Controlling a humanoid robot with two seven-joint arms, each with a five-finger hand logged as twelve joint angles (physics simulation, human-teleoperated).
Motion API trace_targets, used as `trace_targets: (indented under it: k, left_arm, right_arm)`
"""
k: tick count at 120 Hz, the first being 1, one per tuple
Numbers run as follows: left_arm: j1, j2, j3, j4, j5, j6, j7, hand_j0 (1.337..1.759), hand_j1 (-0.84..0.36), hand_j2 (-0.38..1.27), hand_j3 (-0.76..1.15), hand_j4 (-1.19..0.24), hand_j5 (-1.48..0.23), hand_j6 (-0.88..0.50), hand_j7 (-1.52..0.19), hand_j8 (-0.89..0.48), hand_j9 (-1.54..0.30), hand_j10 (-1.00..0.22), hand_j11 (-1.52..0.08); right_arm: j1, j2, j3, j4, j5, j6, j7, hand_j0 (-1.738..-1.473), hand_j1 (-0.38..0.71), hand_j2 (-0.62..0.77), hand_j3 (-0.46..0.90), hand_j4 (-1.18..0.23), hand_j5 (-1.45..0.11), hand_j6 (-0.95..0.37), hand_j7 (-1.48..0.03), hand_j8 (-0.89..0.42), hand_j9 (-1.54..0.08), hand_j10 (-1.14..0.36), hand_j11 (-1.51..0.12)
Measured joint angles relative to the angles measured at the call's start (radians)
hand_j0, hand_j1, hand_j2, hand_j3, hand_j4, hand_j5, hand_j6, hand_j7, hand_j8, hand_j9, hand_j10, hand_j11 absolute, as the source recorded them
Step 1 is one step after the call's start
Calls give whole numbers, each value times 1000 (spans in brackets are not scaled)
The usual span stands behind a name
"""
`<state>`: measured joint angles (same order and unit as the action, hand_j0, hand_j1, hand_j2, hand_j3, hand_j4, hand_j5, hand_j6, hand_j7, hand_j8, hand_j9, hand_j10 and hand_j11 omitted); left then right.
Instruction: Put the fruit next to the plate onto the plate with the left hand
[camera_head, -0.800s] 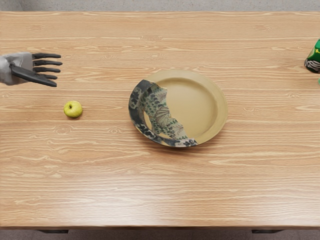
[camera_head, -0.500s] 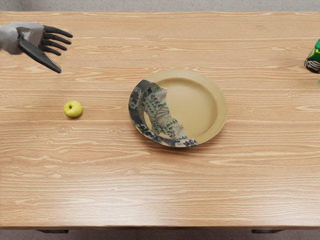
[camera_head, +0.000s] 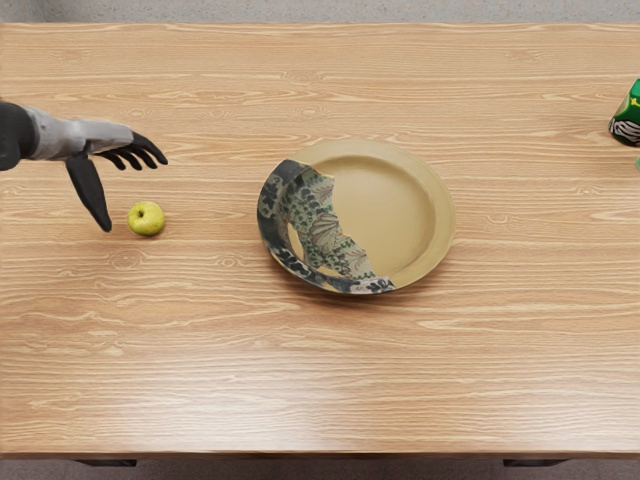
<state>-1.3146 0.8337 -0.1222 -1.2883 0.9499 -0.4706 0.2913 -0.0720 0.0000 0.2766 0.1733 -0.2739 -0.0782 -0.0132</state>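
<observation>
Left hand (camera_head: 108, 160) entering from left edge, fingers spread, thumb pointing down, empty.

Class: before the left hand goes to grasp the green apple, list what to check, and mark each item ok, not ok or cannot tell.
1. Left hand open, holding nothing: ok.
2. Green apple on the table, left of the plate, untouched: ok.
3. Fingers around the apple: not ok; they are apart from it.
4. Hand's height above the table: cannot tell.
5. Plate's middle bare: ok.
</observation>
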Motion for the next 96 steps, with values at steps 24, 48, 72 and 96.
trace_targets:
  k: [24, 48, 72, 96]
  left_arm:
    - [1, -8, 69, -51, 137, 163, 79, 1658, 72, 49, 0, -238, -303, -239, -303, -238, -303, -237, -303]
    - [3, -28, 138, -59, 158, 275, 122, 1658, 70, 50, 0, -241, -307, -242, -306, -242, -306, -240, -306]
    - [9, -84, 173, -56, 160, 337, 179, 1658, 66, 51, 0, -244, -311, -245, -310, -245, -310, -243, -310]
    - [23, -123, 197, -54, 160, 369, 213, 1658, 56, 53, 0, -252, -321, -253, -321, -253, -321, -251, -321]
  right_arm:
    - [0, 0, 0, 0, 0, 0, 0, -1658, -306, -7, 0, -36, -47, -36, -47, -36, -47, -36, -47]
    - [0, 0, 0, 1, 0, 0, 2, -1658, -306, -7, 0, -36, -47, -36, -46, -36, -47, -36, -47]
    - [6, 0, 2, 4, 1, 3, 9, -1658, -307, -7, 0, -35, -46, -36, -46, -35, -46, -35, -46]
    - [7, 0, 3, 6, 1, 4, 11, -1658, -307, -7, 0, -35, -46, -35, -46, -35, -46, -35, -46]
